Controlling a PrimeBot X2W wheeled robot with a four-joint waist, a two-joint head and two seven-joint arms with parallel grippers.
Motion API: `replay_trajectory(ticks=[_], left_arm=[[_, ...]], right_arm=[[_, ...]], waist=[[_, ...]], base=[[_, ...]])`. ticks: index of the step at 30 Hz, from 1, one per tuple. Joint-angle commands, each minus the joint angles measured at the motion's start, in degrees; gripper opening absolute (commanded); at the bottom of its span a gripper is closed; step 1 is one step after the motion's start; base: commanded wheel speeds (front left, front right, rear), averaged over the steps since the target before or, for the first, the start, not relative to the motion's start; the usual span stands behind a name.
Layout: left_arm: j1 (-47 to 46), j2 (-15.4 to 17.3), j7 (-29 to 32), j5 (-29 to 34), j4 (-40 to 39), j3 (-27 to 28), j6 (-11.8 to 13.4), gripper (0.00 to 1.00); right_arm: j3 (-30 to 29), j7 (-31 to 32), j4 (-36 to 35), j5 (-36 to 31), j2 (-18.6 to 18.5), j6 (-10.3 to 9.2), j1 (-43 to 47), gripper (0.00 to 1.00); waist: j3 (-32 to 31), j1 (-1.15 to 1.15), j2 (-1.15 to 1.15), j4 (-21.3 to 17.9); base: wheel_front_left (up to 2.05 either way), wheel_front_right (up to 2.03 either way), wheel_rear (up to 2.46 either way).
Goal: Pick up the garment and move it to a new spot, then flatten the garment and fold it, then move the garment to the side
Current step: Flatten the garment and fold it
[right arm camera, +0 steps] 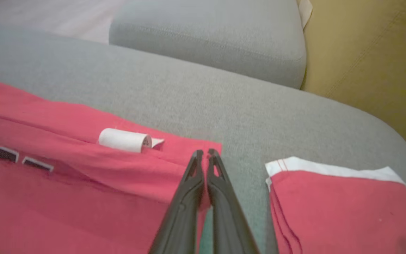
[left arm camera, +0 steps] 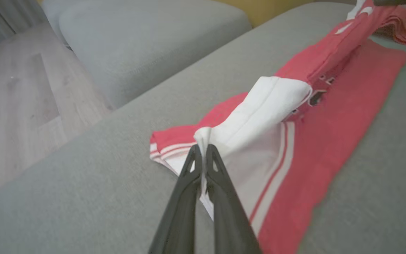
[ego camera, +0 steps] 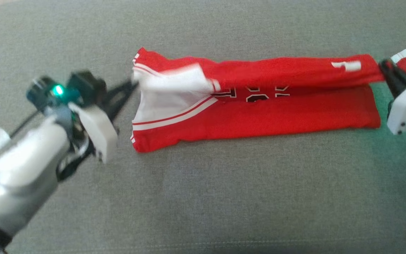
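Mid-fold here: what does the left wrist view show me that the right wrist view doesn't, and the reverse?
Left wrist view: the left claw shut on the white striped end of the jersey. Right wrist view: the right claw shut on its plain red corner. Both: the jersey lying on the grey sofa, a second red garment, and another grey cushion behind.

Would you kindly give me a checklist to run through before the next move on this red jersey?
1. Left pincer shut on the jersey's white-trimmed end: ok.
2. Right pincer shut on the opposite end: ok.
3. Lifted edge stretched straight between them: ok.
4. Lower layer flat on the grey cushion: ok.
5. Folded red garment beside the right pincer, apart from the jersey: ok.
6. Single layer pinched: cannot tell.
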Motion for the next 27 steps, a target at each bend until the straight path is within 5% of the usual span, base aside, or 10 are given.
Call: replay_trajectory(ticks=[1,21,22,23,24,27], left_arm=[[-1.33,3.23,0.74,-0.62,-2.08,1.94,-0.13,0.0],[4.05,6.28,8.55,-4.16,-8.96,-2.42,-0.51,0.0],[4.27,6.23,8.77,-4.46,-8.86,-2.36,-0.16,0.0],[4.4,6.24,8.81,-4.4,-8.84,-2.41,0.14,0.76],[4.53,6.24,8.7,-4.24,-8.82,-2.43,0.54,1.0],[5.18,6.05,7.93,-4.38,-8.74,-2.19,1.58,1.0]], right_arm=[[0.77,0.78,-1.31,0.8,-2.41,-0.05,1.4,0.0],[9.68,12.52,-6.79,7.9,-8.13,-0.05,3.95,0.0],[9.58,12.52,-6.58,8.05,-8.08,-0.05,3.85,0.35],[9.39,13.01,-6.1,8.54,-7.86,-0.05,3.9,1.0],[9.34,13.45,-5.85,8.9,-7.64,-0.05,3.89,1.0],[9.23,14.91,-5.53,9.75,-7.16,-0.05,4.02,1.0]], waist=[[-0.12,0.0,0.0,0.12],[-0.63,0.0,0.0,-1.02],[-0.76,0.0,0.0,-1.15],[-0.9,0.0,0.0,-1.29],[-1.06,0.0,0.0,-1.46],[-1.78,0.0,0.0,-1.96]], base=[[0.0,0.0,0.0],[0.0,0.0,0.0],[0.0,0.0,0.0],[0.0,0.0,0.0],[0.0,0.0,0.0],[0.0,0.0,0.0]])
